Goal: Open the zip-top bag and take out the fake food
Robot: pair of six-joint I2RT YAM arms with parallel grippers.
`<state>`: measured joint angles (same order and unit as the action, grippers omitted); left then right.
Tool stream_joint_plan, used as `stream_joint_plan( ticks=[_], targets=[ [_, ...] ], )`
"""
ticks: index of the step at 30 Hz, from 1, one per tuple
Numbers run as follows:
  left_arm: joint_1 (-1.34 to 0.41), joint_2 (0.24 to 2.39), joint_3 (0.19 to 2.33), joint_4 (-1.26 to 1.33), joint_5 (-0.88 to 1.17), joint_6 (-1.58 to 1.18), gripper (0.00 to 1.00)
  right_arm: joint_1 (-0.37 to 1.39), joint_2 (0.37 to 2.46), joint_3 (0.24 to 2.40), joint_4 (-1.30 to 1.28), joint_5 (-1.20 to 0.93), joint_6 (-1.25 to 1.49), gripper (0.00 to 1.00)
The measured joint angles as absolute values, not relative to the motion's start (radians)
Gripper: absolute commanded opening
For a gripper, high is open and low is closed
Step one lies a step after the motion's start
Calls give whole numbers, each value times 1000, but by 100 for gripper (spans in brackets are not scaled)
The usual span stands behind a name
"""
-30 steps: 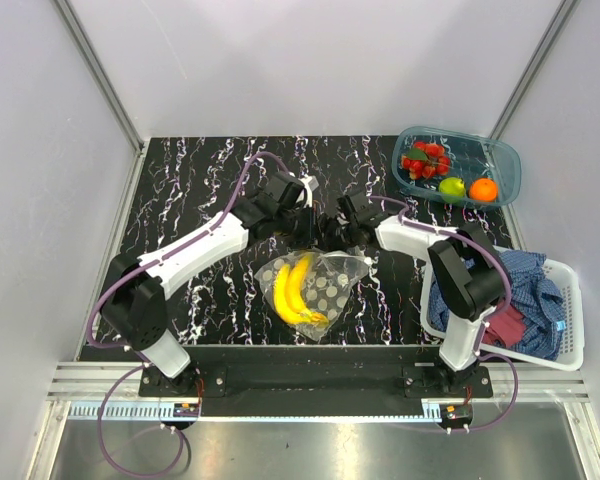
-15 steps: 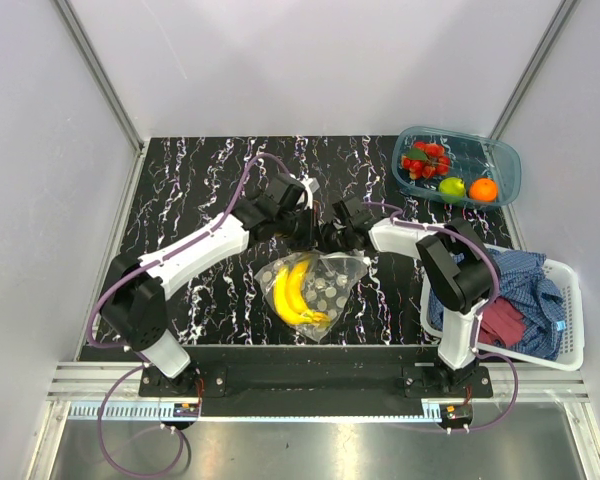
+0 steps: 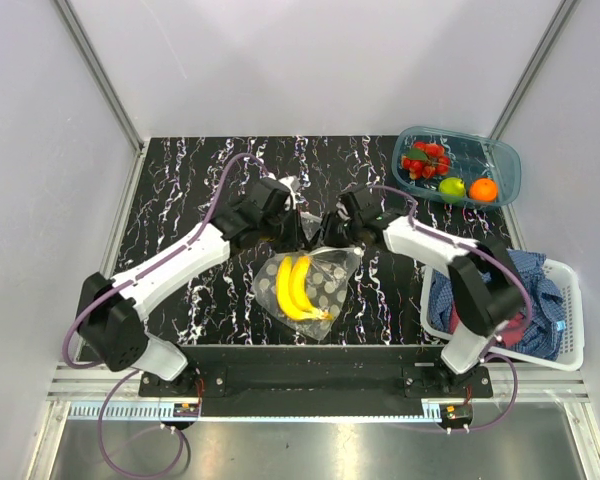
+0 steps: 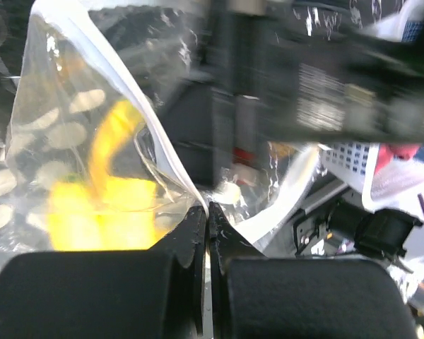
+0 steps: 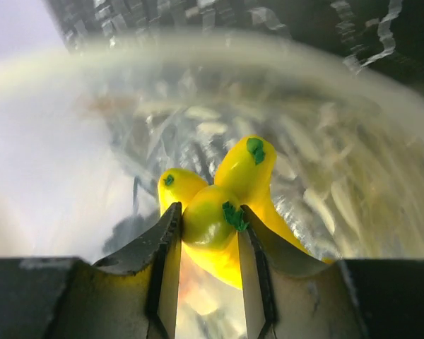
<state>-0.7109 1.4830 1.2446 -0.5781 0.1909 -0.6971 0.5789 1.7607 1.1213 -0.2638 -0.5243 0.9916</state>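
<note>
Since a second ago: left arm's elbow has swung out left, right arm's elbow has swung out right, and the right jaws have narrowed.

Left gripper [image 3: 298, 228] [image 4: 207, 212]: fingers pressed together on the rim of the zip-top bag [image 3: 325, 285] [image 4: 71, 127], the white zip strip running right into the pinch. It holds that lip up and open.

Right gripper [image 3: 338, 232] [image 5: 208, 219]: reached into the mouth, jaws pinched in on the tip end of the banana [image 3: 295, 288] [image 5: 233, 183]. Both fingers look in contact with it.

Bag sits centre-near on the black marbled table [image 3: 180, 190], mouth at the far side and between the two grippers. The banana bunch is inside, tips pointing to the far side.

Step, as judged: bag is open, extraction of the last fruit is starting. The berry cluster [image 3: 425, 158], green fruit [image 3: 452, 186] and orange [image 3: 484, 189] already sit in the teal tray [image 3: 500, 160], far right.

Next move calls for a straight pull out through the mouth while the left keeps the lip anchored. Otherwise the bag likely drags along.

Materials:
- Bag: thin, clear, floppy film with pale round dots; crinkles and glares.
- Banana: hard glossy yellow plastic, curved, rounded tips with green dabs. Probably slippery in a narrow pinch.
- Tray: rigid and translucent.

White basket [image 3: 570, 300] with cloths [image 3: 535, 290] near right, not involved.
</note>
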Motion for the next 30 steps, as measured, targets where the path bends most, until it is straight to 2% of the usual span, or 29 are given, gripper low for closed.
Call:
stream_joint_plan(
  ticks=[5, 11, 18, 30],
  targets=[
    [-702, 1437, 1240, -602, 136, -710, 0, 614, 1608, 1121, -301, -462, 885, 0],
    [-703, 1423, 1206, -590, 129, -733, 0, 643, 1549, 1122, -343, -364, 814, 0],
    [-709, 1360, 1127, -587, 126, -751, 0, 637, 1486, 1126, -334, -269, 852, 0],
    [-712, 1254, 1069, -582, 109, -778, 0, 588, 1362, 1100, -237, -228, 945, 0]
  ],
)
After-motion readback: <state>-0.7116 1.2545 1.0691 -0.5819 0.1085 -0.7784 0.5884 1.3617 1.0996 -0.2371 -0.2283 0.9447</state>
